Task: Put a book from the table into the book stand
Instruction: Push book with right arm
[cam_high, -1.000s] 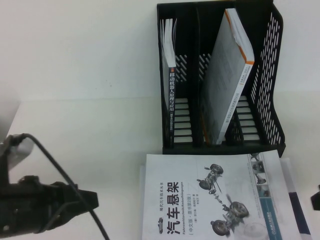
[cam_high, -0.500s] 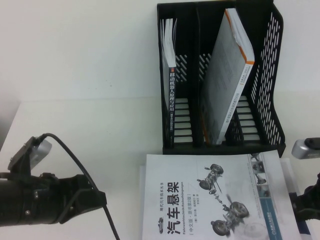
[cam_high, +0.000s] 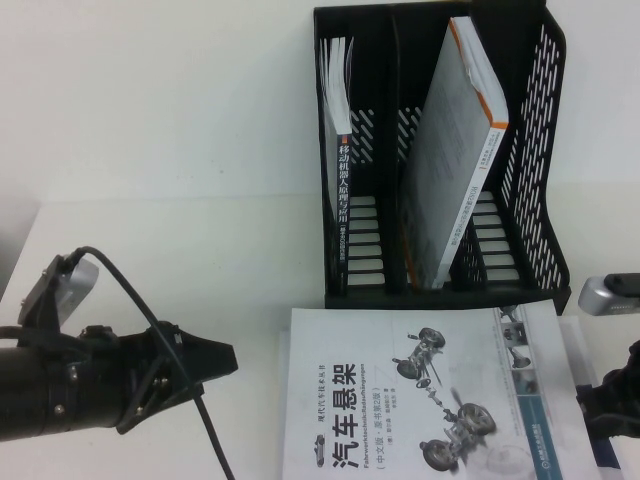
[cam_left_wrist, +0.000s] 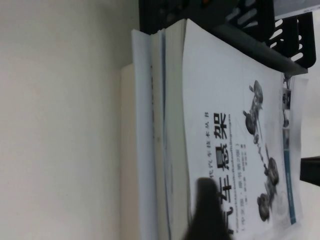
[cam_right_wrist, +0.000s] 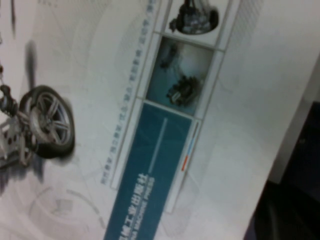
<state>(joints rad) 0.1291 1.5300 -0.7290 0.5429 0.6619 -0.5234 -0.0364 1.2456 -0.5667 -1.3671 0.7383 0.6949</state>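
- Your left claw (cam_high: 222, 358) has pushed in from the left over the last second and now sits well above the worktop (cam_high: 180, 250), just beside the book's (cam_high: 425, 395) left edge but apart from it.
- Its fingers, pressed together a moment ago, now stand spread; the tips point at the edge of the stack, and nothing is between them.
- Your right claw (cam_high: 585, 400) has come into sight at the right edge of the high view, close by the book's teal band. Its fingers are pressed together and hold nothing.
- I read this as an approach from both sides: the left set to take or lift the near edge, the right to steady or push the far one. No grip has been made yet.
- The book lies flat, cover up, on top of other books, right in front of the stand (cam_high: 440, 150). The left wrist view shows that stack edge-on, so you must part the top book from those beneath.
- In the stand, the left slot holds a black-spined book (cam_high: 343, 190), and a white book (cam_high: 455, 160) leans across the middle and right part. Free room looks tight.
- Writing: the cover title reads 汽车悬架, with 现代汽车技术丛书 above and a German line, "Fahrwerktechnik…", beside it.
- The black spine reads 移动机器人原理与应用.
- The teal band carries 机械工业出版社 and "CHINA MACHINE PRESS".
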